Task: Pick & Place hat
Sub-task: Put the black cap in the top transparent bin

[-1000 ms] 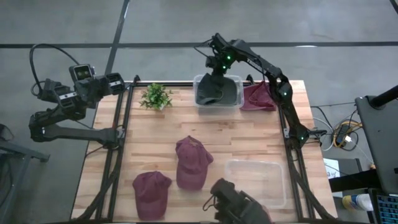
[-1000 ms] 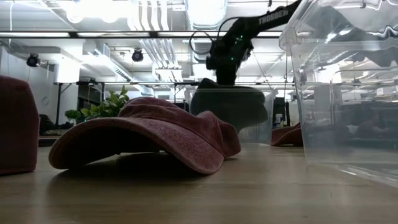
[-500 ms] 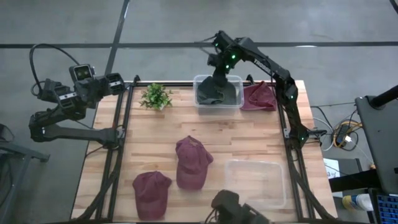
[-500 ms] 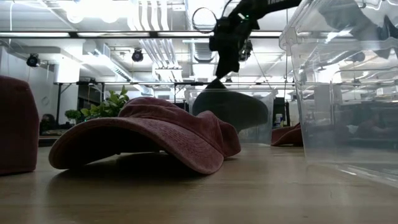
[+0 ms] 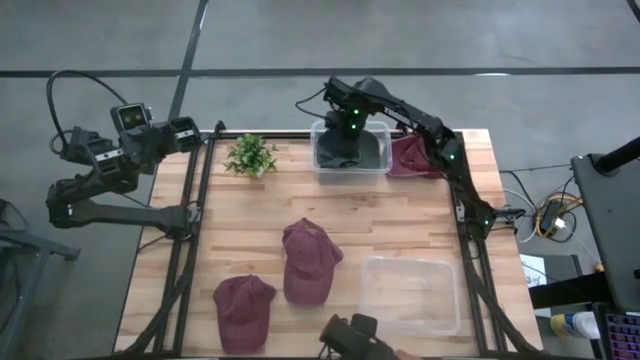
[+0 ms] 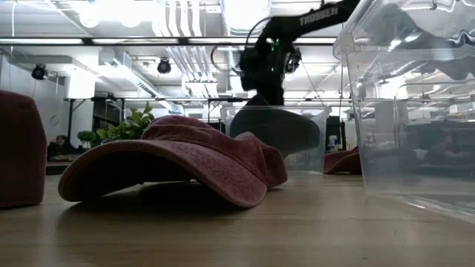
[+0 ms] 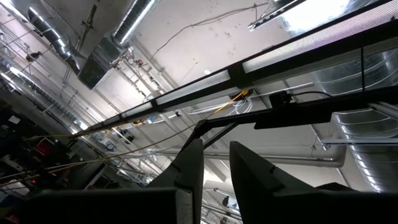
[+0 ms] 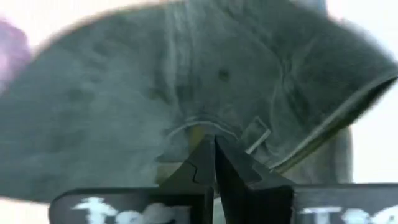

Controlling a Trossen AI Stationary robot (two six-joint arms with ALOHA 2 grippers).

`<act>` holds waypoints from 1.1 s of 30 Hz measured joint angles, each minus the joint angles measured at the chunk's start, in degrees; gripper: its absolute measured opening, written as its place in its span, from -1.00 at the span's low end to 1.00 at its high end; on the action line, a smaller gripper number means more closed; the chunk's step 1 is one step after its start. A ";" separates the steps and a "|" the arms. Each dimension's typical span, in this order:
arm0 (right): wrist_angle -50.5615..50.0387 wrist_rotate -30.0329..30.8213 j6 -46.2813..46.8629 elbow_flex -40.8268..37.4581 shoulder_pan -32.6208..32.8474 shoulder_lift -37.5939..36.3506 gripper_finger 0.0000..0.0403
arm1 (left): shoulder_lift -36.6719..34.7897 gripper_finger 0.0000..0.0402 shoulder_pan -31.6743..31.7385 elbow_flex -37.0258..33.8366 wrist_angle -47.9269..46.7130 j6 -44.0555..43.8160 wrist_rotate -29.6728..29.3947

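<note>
Hats, inventory by view.

High view: one dark grey hat (image 5: 347,150) lies inside the clear bin (image 5: 350,168) at the table's (image 5: 400,215) far edge, right of middle. The right end effector (image 5: 349,128) hangs directly over it. One maroon hat (image 5: 414,156) lies on the table just beside that bin, toward the far right corner. Two more maroon hats lie on bare wood: one near the table's middle (image 5: 305,262), one at the near edge left of middle (image 5: 243,308). A second clear bin (image 5: 410,292) near the near right corner appears to hold nothing. A small green plant (image 5: 250,155) stands at the far edge, left of the bin. The left end effector (image 5: 190,133) waits off the far left corner.

Low view: grey hat seated in the far bin, right arm above it; middle maroon hat in the foreground.

Left wrist view: fingers (image 7: 189,171) slightly apart, nothing between them, pointed at the ceiling.

Right wrist view: fingers (image 8: 205,165) pressed together, tips at the grey hat's back strap; whether they pinch cloth cannot be told.

Progress, as judged: one hat binned, three still outside a bin; roughly a quarter done.
</note>
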 joint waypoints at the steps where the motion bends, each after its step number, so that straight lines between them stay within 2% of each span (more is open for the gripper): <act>1: 0.18 0.46 -0.37 0.00 -0.02 0.86 -0.96 | 0.00 -0.64 -0.02 0.00 0.00 0.02 0.00; 5: 0.25 1.01 -0.47 -0.04 0.13 2.81 -0.96 | 0.00 -0.64 0.00 0.00 0.00 0.11 -0.01; 7: 0.70 3.78 -0.77 -0.04 0.57 3.27 -0.96 | 0.00 -0.64 0.00 0.00 0.00 0.21 -0.01; 13: -0.12 7.02 0.59 -0.04 1.68 2.68 -0.96 | 0.00 -0.64 0.00 0.00 0.00 0.35 -0.02; 16: 0.35 6.99 0.20 -0.05 3.20 0.06 -0.96 | 0.00 -0.64 0.00 0.00 0.00 0.41 -0.02; 19: 0.48 4.44 0.14 0.11 4.60 -1.55 -0.96 | 0.00 -0.64 0.00 0.00 0.00 0.44 -0.02; 33: 3.92 2.32 1.04 -1.74 5.12 1.31 -0.96 | 0.00 -0.64 0.00 0.00 0.00 0.48 0.15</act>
